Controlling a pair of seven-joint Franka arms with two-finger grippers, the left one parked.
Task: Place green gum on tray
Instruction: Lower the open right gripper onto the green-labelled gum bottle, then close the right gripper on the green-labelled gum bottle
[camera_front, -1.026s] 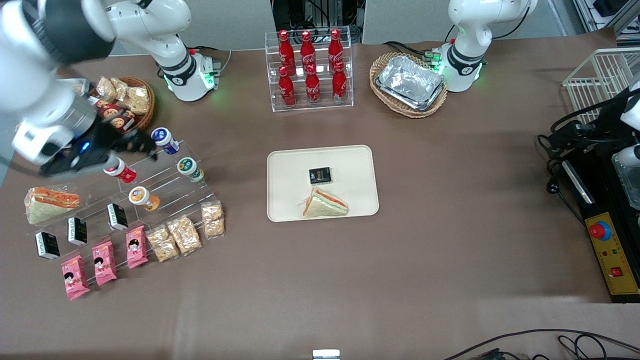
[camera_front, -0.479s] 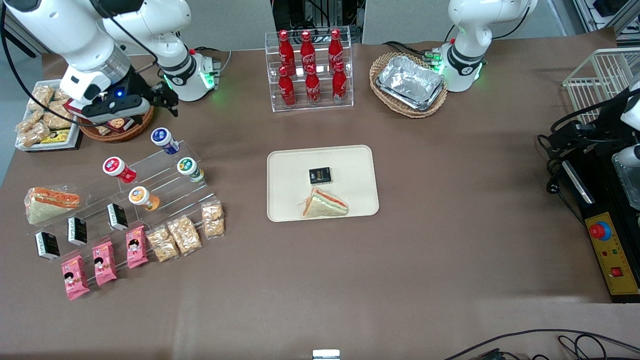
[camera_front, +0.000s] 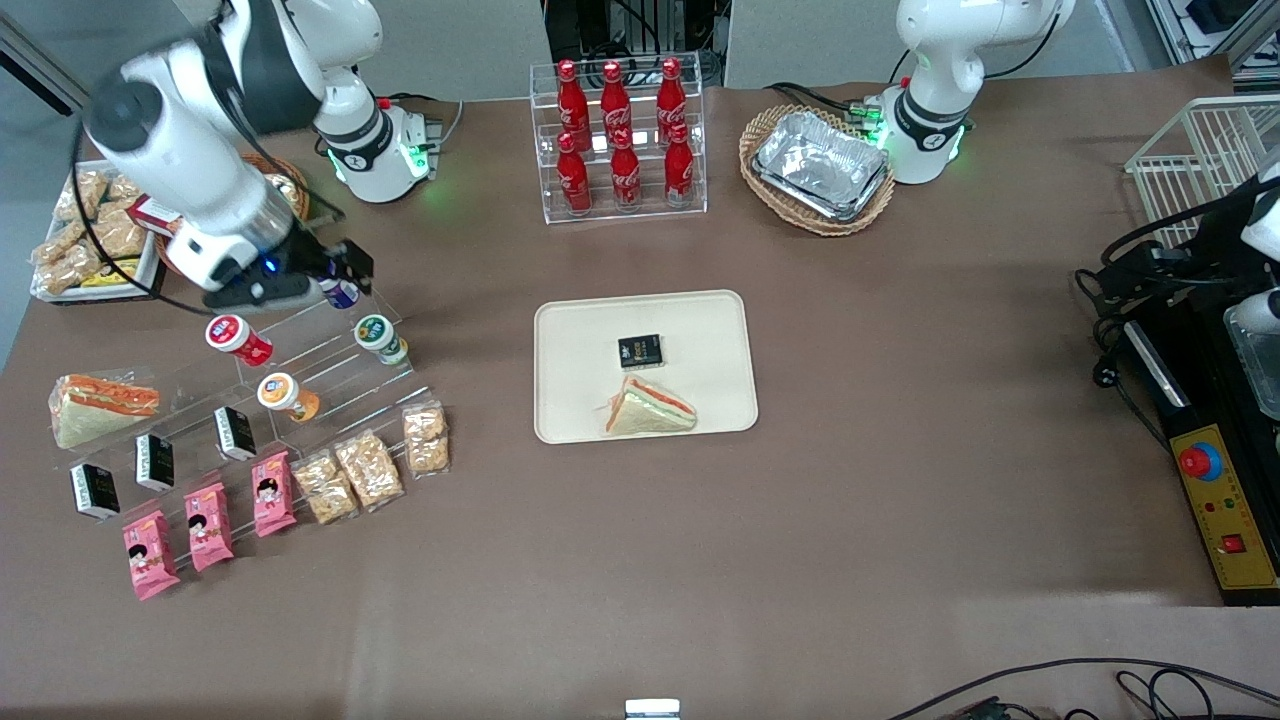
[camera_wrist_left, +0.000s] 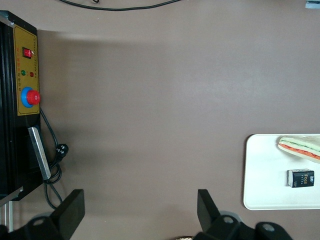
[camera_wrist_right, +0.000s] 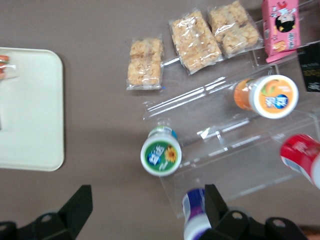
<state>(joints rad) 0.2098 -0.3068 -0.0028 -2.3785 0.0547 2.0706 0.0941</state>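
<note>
overhead, gripper (camera_front: 340, 268) above blue-lidded bottle (camera_wrist_right: 196, 212), jaws spread, green gum (camera_wrist_right: 160, 152) nearby

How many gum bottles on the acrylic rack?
4. Blue gum on the top step, partly under the gripper; red gum on the same step; green gum and orange gum one step nearer the camera. Fingers open.

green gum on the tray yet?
No: the green gum sits on the clear acrylic stand, apart from the tray, and the gripper hovers open above the blue-lidded bottle.
</note>
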